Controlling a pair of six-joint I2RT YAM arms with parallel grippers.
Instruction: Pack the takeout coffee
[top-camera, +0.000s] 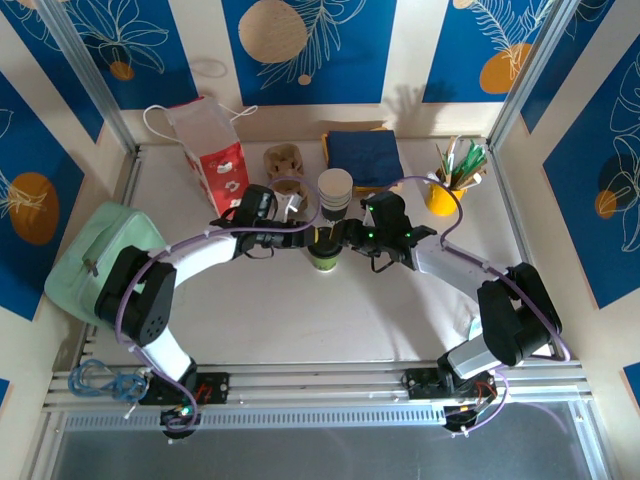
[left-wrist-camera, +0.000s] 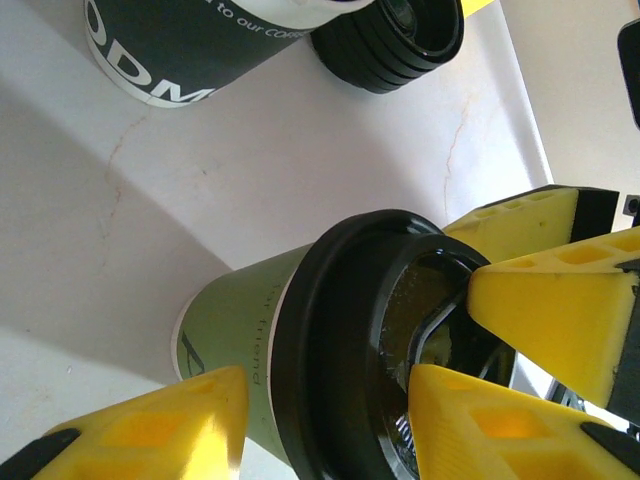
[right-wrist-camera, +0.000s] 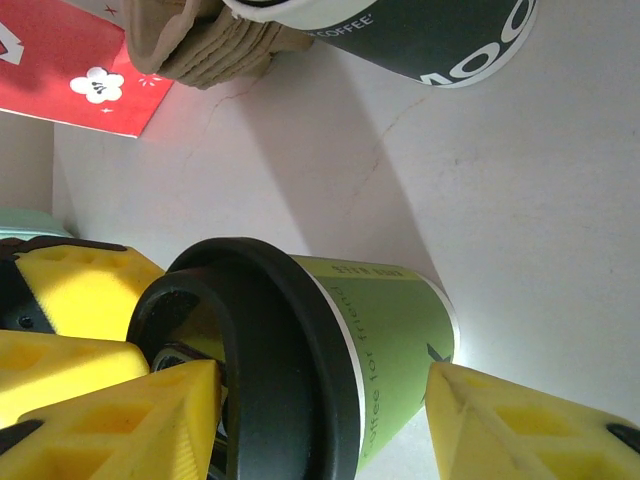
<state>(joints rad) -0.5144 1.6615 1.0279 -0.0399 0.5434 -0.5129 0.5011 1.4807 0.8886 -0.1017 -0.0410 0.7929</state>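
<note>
Both arms reach in from the near edge of the table (top-camera: 300, 325) and meet at the takeout coffee (top-camera: 322, 258), which stands upright about mid-table, black lid on, green wall showing below it. Left gripper (left-wrist-camera: 330, 400) comes at the coffee from its left: jaws part-way apart and up at the lid's left side; not clamped on the cup. Right gripper (right-wrist-camera: 320, 385) comes from the coffee's right, jaws likewise part-way apart, at the lid's right side. Not clamped either. Well left of the coffee, a mint-green container (top-camera: 95, 255) sits at the table edge. Just behind the coffee is a stack of black lids (left-wrist-camera: 400, 45), and beside that a stack of dark-sleeved cups (top-camera: 335, 190). Farther behind and left are a brown cup carrier (top-camera: 283, 162) and a red-and-white paper bag (top-camera: 215, 160). Behind and right are blue napkins (top-camera: 362, 152), then a yellow cup (top-camera: 443, 195) of sticks and straws.
</note>
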